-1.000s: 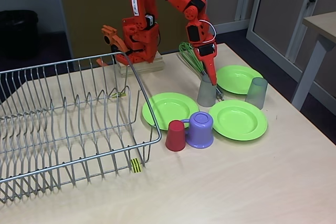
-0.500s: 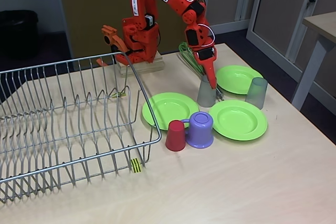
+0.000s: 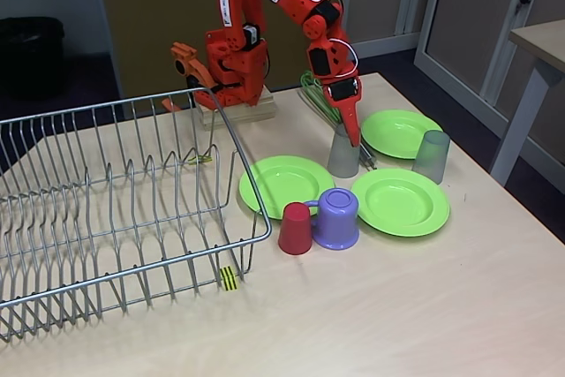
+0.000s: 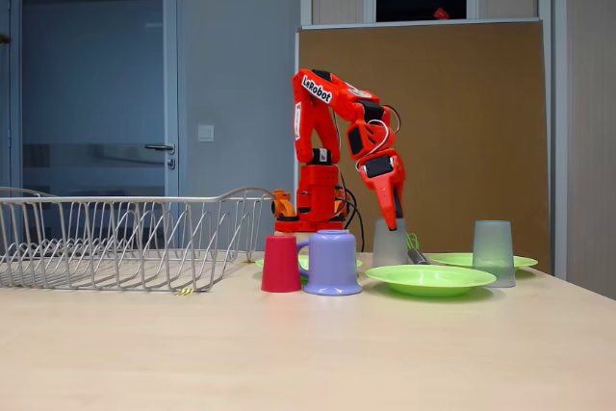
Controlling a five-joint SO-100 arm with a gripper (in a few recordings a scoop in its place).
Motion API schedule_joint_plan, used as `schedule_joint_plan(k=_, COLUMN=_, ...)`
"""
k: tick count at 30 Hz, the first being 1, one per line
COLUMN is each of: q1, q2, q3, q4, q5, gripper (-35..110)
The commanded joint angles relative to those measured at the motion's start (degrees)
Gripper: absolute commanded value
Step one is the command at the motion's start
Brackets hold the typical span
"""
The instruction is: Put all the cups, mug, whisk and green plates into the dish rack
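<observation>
Jaws of the orange gripper clasp the translucent grey plastic cup near its upturned base; silver wire dish rack holds no dishes.

worktop: pale wood-grain laminate | brown board panel upright behind it | grey-blue wall with a light switch | glazed door with lever handle | dark floor | black bin in the far corner | second desk at the right edge | light even, indoor
</observation>
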Motion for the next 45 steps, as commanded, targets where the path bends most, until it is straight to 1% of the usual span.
schedule_joint_plan(k=1, q1=0.0, q2=4.1, q3=-6.1, q4=9.8, q5=0.4, gripper=11)
schedule_joint_plan(k=6, q1=1.0, q2=7.1, q3=-17.0, q4=23.6, q5=-2.2, gripper=11)
schedule_joint_plan(k=11, q1=4.1, q2=6.4, q3=-28.7, q4=33.4, q5=-8.2, gripper=11)
schedule_joint_plan(k=16, q1=12.0, q2=3.6, q3=-42.6, q4=43.2, q5=-19.8, gripper=11)
schedule_joint_plan(k=22, q1=27.7, q2=1.0, q3=-56.6, q4=52.3, q5=-37.1, gripper=10)
schedule_joint_plan(k=26, q1=39.8, q2=-2.6, q3=-64.4, q4=54.8, q5=-49.3, gripper=10)
schedule_joint_plan(k=29, q1=48.9, q2=-6.8, q3=-68.8, q4=54.6, q5=-57.7, gripper=10)
schedule_joint_plan(k=34, q1=62.1, q2=-20.3, q3=-81.5, q4=54.9, q5=-68.9, gripper=10)
schedule_joint_plan(k=39, q1=70.6, q2=-36.7, q3=-91.1, q4=52.1, q5=-77.2, gripper=10)
schedule_joint_plan(k=45, q1=75.4, q2=-54.4, q3=-105.9, q4=52.4, q5=-82.5, gripper=10)
